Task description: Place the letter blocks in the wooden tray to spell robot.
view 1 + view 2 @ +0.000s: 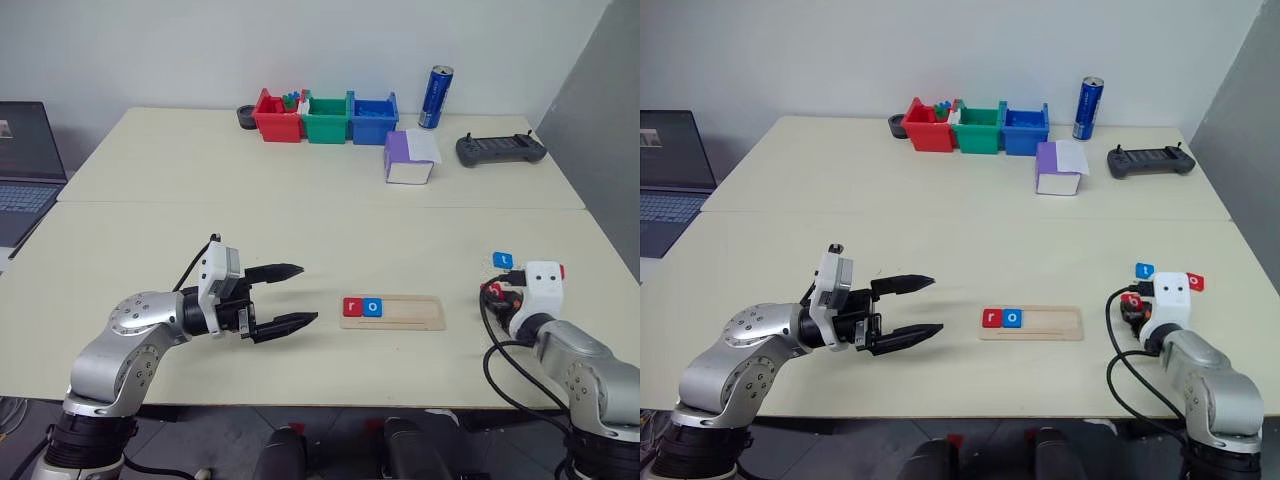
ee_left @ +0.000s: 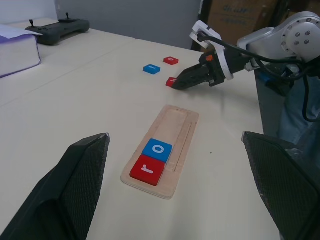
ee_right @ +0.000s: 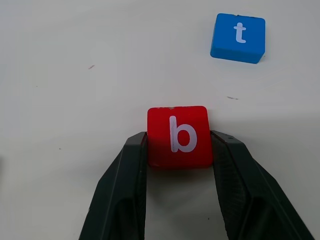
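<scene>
The wooden tray (image 1: 415, 312) lies near the table's front edge, with a red "r" block (image 1: 352, 307) and a blue "o" block (image 1: 372, 307) side by side at its left end. My left gripper (image 1: 307, 293) hovers open just left of the tray, pointing at it. To the tray's right, my right gripper (image 3: 179, 142) is shut on a red "b" block (image 3: 180, 136), one finger on each side. Just beyond it a blue "t" block (image 3: 238, 37) lies on the table, and another red block (image 1: 1195, 283) lies to its right.
Red (image 1: 277, 117), green (image 1: 326, 118) and blue (image 1: 373, 118) plastic bins stand at the back, with a blue can (image 1: 435, 97) to their right. A purple-and-white box (image 1: 409, 158) and a black controller (image 1: 500, 149) sit at the back right. A laptop (image 1: 28, 175) is at the far left.
</scene>
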Motion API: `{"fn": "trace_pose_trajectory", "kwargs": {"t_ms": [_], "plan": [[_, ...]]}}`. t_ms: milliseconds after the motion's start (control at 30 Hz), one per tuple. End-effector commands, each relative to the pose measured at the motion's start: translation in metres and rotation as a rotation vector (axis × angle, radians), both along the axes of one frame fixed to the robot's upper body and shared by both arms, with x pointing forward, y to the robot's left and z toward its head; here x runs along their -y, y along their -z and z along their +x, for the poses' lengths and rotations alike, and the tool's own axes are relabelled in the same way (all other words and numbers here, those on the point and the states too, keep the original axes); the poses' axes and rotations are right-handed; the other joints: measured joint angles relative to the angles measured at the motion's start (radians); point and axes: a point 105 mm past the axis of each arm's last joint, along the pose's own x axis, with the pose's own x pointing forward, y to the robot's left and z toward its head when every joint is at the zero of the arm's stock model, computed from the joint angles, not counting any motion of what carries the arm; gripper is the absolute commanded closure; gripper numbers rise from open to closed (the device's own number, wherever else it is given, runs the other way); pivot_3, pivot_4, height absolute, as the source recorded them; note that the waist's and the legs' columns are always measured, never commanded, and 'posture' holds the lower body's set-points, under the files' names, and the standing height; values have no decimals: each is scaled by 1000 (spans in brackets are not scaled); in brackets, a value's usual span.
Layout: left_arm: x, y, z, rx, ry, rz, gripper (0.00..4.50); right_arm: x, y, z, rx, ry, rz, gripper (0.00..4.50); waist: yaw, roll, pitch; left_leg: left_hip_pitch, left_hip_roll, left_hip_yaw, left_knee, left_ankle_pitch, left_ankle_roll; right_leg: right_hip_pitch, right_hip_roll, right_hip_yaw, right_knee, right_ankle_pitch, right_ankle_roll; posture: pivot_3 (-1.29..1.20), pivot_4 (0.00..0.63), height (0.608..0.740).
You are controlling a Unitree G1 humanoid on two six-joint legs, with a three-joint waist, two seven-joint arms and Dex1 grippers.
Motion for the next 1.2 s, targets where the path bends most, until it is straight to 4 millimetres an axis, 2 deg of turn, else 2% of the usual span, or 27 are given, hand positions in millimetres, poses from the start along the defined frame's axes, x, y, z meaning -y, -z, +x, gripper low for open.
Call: {"fn": "trace_pose_trajectory", "kwargs": {"t_ms": [33,133,167,300,367,400,467,600,667,733,833,900,1067,1200], "plan": [[1,-4,-3,22,28,17,0,-11,5,0,-35,-32,37,3049,0,0,0,0,0,0,0,0,0,0,0,0,0,0,0,0,150,740],[0,-4,-3,22,31,31,0,-15,2,0,-37,-50,45,3049,0,0,0,0,0,0,0,0,0,0,0,0,0,0,0,0,150,740],[0,-3,-4,23,33,46,0,-17,0,0,-37,-58,45,2301,0,0,0,0,0,0,0,0,0,0,0,0,0,0,0,0,150,740],[-3,0,-4,25,36,70,0,-17,-14,4,-17,-74,36,967,0,0,0,0,0,0,0,0,0,-1,0,0,0,0,0,0,150,740],[-4,0,-4,27,35,76,0,-12,-25,7,0,-85,12,254,0,1,0,-1,0,0,0,0,0,-1,0,0,0,0,0,0,150,740],[-4,0,-4,28,34,78,0,-8,-30,8,6,-89,-3,54,2,1,1,-2,0,0,0,0,0,-2,0,0,-1,0,0,0,150,740],[-5,1,-4,30,32,81,0,8,-43,12,22,-85,-33,54,4,2,1,-3,0,0,0,0,0,-3,0,0,-1,0,0,0,150,740],[-8,2,-3,35,24,85,0,33,-69,12,10,-235,-115,54,8,3,2,-7,-1,0,-1,0,0,-6,-1,0,-2,0,0,0,150,740],[-8,2,-2,37,22,86,0,36,-75,11,0,-362,-144,54,8,3,2,-7,-2,0,-1,-3,5,-5,-1,-1,-5,0,0,0,150,740],[-9,2,-1,37,20,86,0,30,-78,8,16,-553,-158,54,7,3,2,-7,-1,0,-1,-4,8,-4,-1,-1,-8,0,0,0,150,740],[-9,3,0,39,21,88,0,27,-70,-6,-25,-873,-196,54,3,3,2,-7,-1,2,-1,-7,12,-2,-1,0,-11,0,0,0,150,740],[-9,3,0,42,23,91,0,32,-66,-8,-62,-992,-191,54,2,3,2,-7,-1,3,-1,-7,12,-2,-1,0,-12,0,0,0,150,740],[-6,3,2,48,30,104,0,47,-51,19,-137,-1091,-334,54,-4,5,4,-4,-1,5,0,-7,12,-1,-1,1,-12,1,2,0,150,740],[0,2,0,56,34,108,0,45,-51,34,-130,-1157,-335,54,-4,5,4,-4,-1,4,0,-7,12,0,-1,1,-12,2,1,0,150,740]]}}
